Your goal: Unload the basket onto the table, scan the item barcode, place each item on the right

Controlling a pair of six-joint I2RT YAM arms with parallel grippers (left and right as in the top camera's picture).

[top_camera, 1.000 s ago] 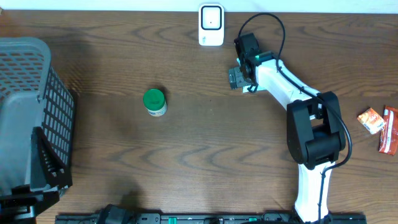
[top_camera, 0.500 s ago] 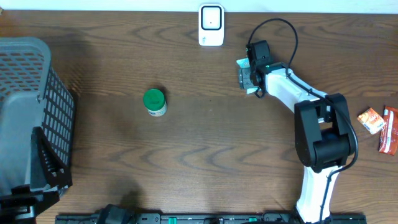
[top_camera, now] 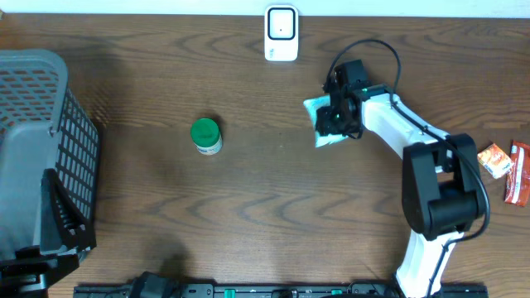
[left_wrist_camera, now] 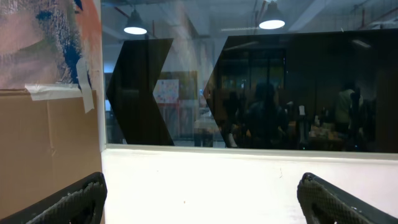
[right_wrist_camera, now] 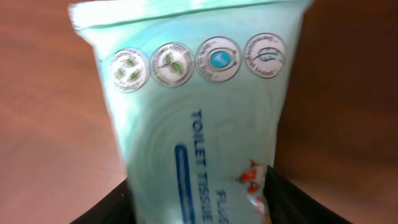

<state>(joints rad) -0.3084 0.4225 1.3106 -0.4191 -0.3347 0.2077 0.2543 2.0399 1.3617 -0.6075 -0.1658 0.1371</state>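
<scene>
Wooden table [top_camera: 248,215]: spanning the overhead view, carrying every item below.

Grey mesh basket [top_camera: 33,124]: standing at the far left edge, well apart from the rest.

Right arm [top_camera: 431,190]: reaching from the near edge up toward the table's middle right.

Right gripper [top_camera: 338,116]: sitting over the toilet tissue pack [top_camera: 325,139], fingers [right_wrist_camera: 106,208] about half parted and pressing against both sides of it.

Left gripper [left_wrist_camera: 202,202]: pointing off at a window, fingers spread wide, holding nothing.

Toilet tissue pack: pale green, lying on the table right of centre, below and right of the scanner [top_camera: 281,33], apart from it.

Scanner: white, standing at the far edge.

Green-lidded jar [top_camera: 205,134]: resting left of centre.

Two snack packets [top_camera: 495,160]: lying at the right edge.
</scene>
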